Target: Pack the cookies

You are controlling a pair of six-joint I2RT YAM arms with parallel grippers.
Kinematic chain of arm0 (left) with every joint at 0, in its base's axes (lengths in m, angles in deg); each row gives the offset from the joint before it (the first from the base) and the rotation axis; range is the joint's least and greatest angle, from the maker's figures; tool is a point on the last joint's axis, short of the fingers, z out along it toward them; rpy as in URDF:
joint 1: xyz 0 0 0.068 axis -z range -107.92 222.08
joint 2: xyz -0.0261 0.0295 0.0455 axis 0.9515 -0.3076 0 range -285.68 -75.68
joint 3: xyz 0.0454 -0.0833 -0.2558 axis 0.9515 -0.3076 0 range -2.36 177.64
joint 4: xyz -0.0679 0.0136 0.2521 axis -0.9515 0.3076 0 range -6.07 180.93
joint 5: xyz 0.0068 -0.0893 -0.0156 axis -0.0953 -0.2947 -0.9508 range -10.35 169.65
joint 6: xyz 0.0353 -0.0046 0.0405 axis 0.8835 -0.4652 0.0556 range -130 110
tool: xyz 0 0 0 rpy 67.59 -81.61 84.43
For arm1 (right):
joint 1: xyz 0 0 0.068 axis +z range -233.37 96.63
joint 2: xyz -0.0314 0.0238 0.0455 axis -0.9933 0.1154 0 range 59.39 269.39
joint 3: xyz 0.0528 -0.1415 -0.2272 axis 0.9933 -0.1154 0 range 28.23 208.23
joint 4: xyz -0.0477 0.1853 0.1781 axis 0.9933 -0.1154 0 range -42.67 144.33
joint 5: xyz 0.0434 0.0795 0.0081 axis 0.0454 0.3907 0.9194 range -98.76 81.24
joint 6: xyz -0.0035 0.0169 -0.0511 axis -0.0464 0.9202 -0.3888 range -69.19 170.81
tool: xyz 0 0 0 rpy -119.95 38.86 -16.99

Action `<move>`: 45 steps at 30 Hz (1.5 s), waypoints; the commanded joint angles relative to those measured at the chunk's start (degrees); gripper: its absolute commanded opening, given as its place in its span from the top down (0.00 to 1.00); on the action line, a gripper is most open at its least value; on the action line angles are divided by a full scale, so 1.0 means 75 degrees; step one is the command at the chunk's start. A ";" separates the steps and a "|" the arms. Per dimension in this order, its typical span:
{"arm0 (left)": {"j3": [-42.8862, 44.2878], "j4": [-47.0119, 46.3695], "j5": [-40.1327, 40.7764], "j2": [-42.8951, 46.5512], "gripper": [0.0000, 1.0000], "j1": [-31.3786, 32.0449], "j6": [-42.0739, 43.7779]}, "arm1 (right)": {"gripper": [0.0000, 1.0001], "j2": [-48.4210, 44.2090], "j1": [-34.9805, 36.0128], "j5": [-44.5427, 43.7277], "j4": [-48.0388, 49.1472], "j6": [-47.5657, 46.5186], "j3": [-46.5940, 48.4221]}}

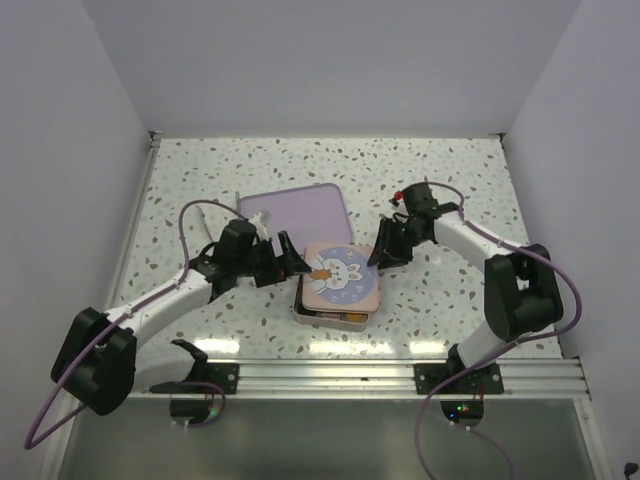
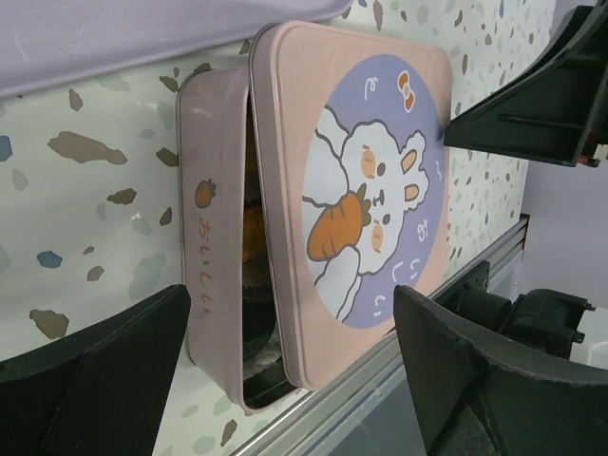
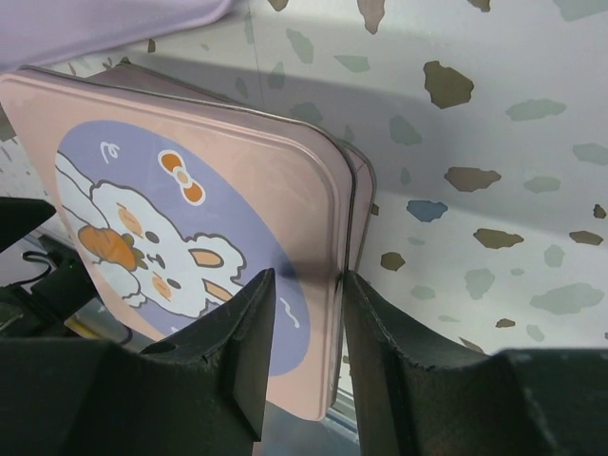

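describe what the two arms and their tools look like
The left arm and right arm both have white links between bulky black joints, with black bases on a metal rail. A purple cable loops along each. The left tool and right tool are black, each with two matte, wedge-shaped fingers. A small red spot shows near the right wrist.

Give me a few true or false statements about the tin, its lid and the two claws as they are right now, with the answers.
1. The rabbit lid sits squarely shut on the tin. False: it lies askew, leaving the tin open along one side.
2. The left claw is open and empty. True.
3. The right claw straddles the lid's edge. True.
4. The purple tray lies nearer the arm bases than the tin. False: it lies beyond the tin.
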 commanded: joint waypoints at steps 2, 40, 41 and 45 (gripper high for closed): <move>0.0009 -0.0465 0.0052 -0.0333 0.07 -0.0045 0.0203 | 0.62 -0.0357 -0.0024 0.0414 0.0246 0.0138 -0.0077; -0.1527 -0.1157 -0.0370 0.0275 0.24 0.0107 0.0004 | 0.63 -0.2385 0.0889 0.0379 0.0258 0.1017 -0.2198; -0.1596 -0.1133 -0.0346 0.0357 0.24 0.0119 -0.0007 | 0.63 -0.2432 0.0913 0.0379 0.0246 0.1041 -0.2291; -0.1819 -0.1086 -0.0346 0.0709 0.25 0.0131 -0.0101 | 0.63 -0.2631 0.0960 0.0379 0.0270 0.1111 -0.2537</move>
